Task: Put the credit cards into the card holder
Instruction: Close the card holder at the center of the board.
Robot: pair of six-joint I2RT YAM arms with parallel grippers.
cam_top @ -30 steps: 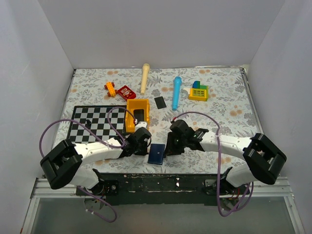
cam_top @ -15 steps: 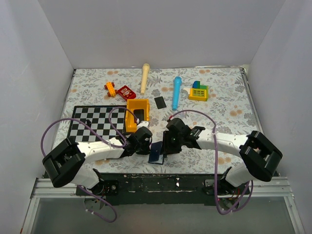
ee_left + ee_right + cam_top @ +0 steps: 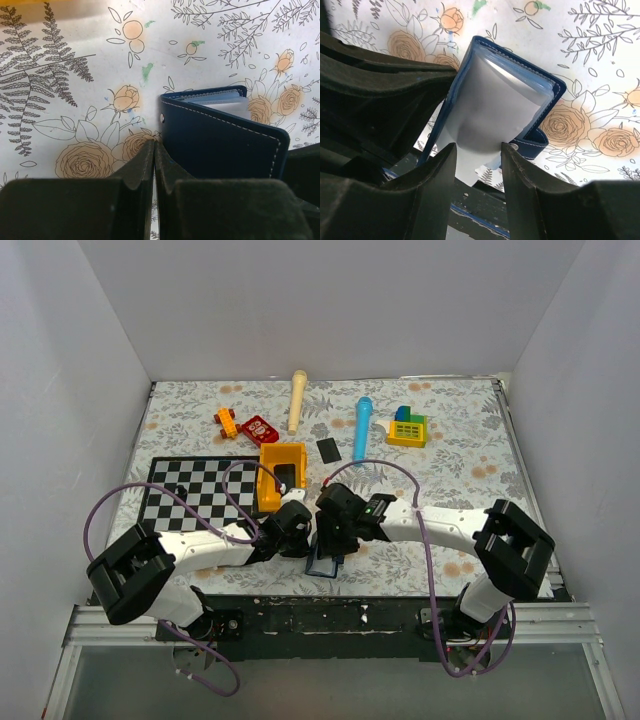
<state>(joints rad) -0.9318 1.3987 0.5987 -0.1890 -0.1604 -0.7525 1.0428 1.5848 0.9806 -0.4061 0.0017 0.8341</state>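
Observation:
The navy card holder [image 3: 324, 562] stands partly open at the table's front edge, its clear pale-blue pockets [image 3: 495, 100] showing. My left gripper [image 3: 303, 538] is shut and empty, with its fingertips [image 3: 150, 150] pressed against the holder's left cover [image 3: 220, 140]. My right gripper [image 3: 328, 532] is open over the holder, and the clear pocket leaf reaches down between its fingers [image 3: 445, 160]. One black credit card [image 3: 328, 450] lies on the floral cloth further back. A dark flat thing [image 3: 287, 477] sits in the yellow toy; I cannot tell if it is the second card.
A checkerboard mat [image 3: 190, 495] lies at the left. A yellow toy bin [image 3: 270, 480] stands just behind the grippers. Further back are a blue marker [image 3: 361, 430], a cream stick [image 3: 297, 400], a block toy [image 3: 407, 427] and red and orange toys [image 3: 260, 429]. The black table edge [image 3: 485, 200] is right below the holder.
My right gripper has moved left over the card holder. The holder, flat and closed a second ago, now has a cover lifted and its pockets exposed. The left gripper stayed at its left side.

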